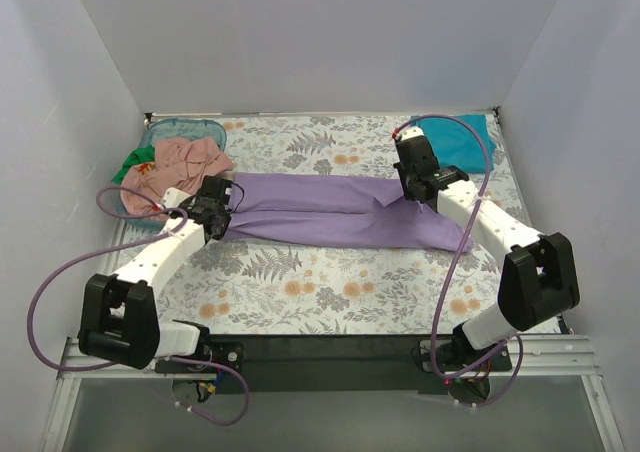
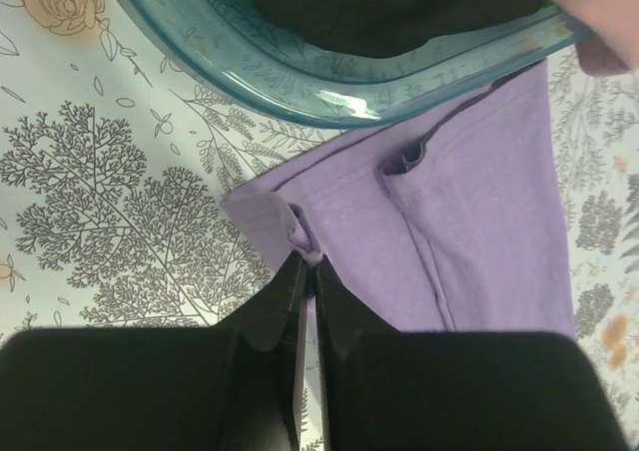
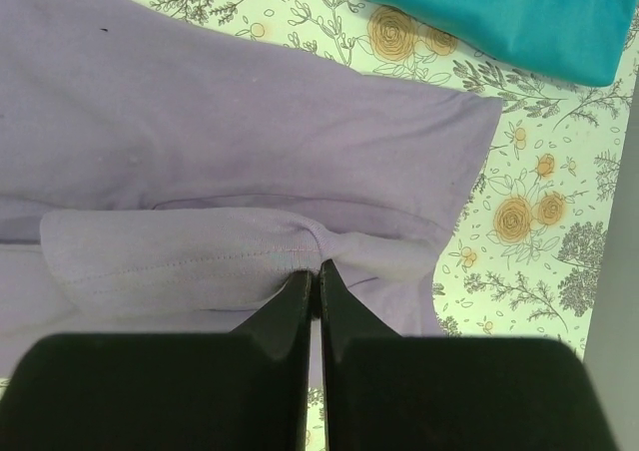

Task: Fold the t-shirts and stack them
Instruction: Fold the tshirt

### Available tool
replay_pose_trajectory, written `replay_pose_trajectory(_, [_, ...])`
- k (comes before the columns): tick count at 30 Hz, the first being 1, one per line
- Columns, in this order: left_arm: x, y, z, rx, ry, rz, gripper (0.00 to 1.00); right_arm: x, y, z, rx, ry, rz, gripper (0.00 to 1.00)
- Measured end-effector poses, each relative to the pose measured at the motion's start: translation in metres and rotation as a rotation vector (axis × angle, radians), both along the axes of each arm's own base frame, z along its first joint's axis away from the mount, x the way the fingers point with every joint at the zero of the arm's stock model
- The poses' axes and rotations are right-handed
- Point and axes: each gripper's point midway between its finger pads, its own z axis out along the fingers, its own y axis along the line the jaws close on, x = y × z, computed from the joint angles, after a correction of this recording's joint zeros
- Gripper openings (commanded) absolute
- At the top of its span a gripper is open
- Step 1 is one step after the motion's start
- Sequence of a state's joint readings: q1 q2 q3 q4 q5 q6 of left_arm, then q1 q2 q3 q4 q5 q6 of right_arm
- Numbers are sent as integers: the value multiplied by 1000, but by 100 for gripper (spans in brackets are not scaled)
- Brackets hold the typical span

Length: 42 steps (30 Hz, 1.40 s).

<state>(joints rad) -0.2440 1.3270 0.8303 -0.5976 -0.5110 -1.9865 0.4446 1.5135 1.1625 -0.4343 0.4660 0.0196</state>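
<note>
Lavender t-shirt lies stretched in a long band across the middle of the worktop, left to right, folded lengthwise, with each end pinched by one arm. A broad strip of flowered worktop lies between its near edge and the arm bases. White walls close in the left, right and far sides.

The left arm reaches forward and inward from its base, wrist bent down at the shirt's left end. Seen from its wrist, the left fingers are pressed together on a small bunch of lavender cloth at a corner. The right arm angles forward and inward, its wrist over the shirt's right part. The right fingers are likewise pressed together, gripping a puckered fold of hem.

Beyond the shirt's left end, the basket sits in the far left corner; the left wrist view shows its rim just beside the lavender cloth. A salmon-pink t-shirt is heaped over its near side, hiding much of it, and a green t-shirt shows only as a sliver at the left. In the far right corner lies a teal t-shirt, apart from the lavender cloth across a strip of worktop.

In the top view both fingertips are hidden under their own wrists, and dark gripper bodies block the bottom of both wrist views.
</note>
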Motion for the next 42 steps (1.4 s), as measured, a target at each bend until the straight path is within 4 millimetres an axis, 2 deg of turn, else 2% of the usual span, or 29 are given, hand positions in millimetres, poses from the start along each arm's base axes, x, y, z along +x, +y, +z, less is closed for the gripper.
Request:
replay_pose_trajectory(5, [6, 0, 0, -11, -44, 7, 0, 1, -4, 0, -2, -1, -13, 6])
replay_pose_trajectory(8, [13, -1, -13, -3, -10, 13, 0, 5, -6, -4, -8, 7, -22, 6])
replay_pose_trajectory(10, [19, -1, -23, 4, 23, 17, 7, 13, -4, -9, -12, 15, -26, 7])
replay_pose_trajectory(11, [21, 0, -29, 10, 52, 19, 14, 17, -3, -12, -14, 20, -29, 10])
replay_pose_trajectory(12, [23, 1, -33, 16, 74, 22, 37, 22, -2, -17, -17, 27, -31, 11])
replay_pose_trajectory(15, [35, 4, -43, 34, 141, 38, 59, 38, 0, -30, -37, 48, -48, 17])
replay_pose_trajectory(16, [38, 4, -44, 35, 152, 43, 78, 45, 0, -35, -47, 53, -59, 22])
replay_pose_trajectory(17, [40, 4, -44, 39, 168, 40, 96, 53, -1, -38, -58, 51, -75, 34])
replay_pose_trajectory(18, [43, 3, -42, 36, 173, 35, 96, 59, -1, -40, -67, 48, -86, 98])
replay_pose_trajectory(22, [53, -3, -27, 11, 157, -1, 96, 85, -1, -40, -87, 29, -140, 99])
replay_pose_trajectory(25, [51, -12, -17, -19, 146, -57, 96, 82, -4, -36, -71, 31, -168, 98])
replay_pose_trajectory(27, [48, -19, -9, -32, 129, -100, 96, 70, -6, -33, -40, 32, -180, 98])
replay_pose_trajectory(32, [38, -48, 13, -58, 61, -238, 97, 19, -8, -24, 82, 52, -184, 98])
replay_pose_trajectory(35, [43, -67, 18, -74, 27, -330, 96, -6, -5, -30, 156, 73, -178, 98])
replay_pose_trajectory(38, [52, -79, 10, -83, 24, -405, 96, -19, -2, -52, 187, 119, -183, 98])
replay_pose_trajectory(42, [62, -93, -22, -102, 81, -486, 97, -25, -3, -83, 203, 192, -217, 98])
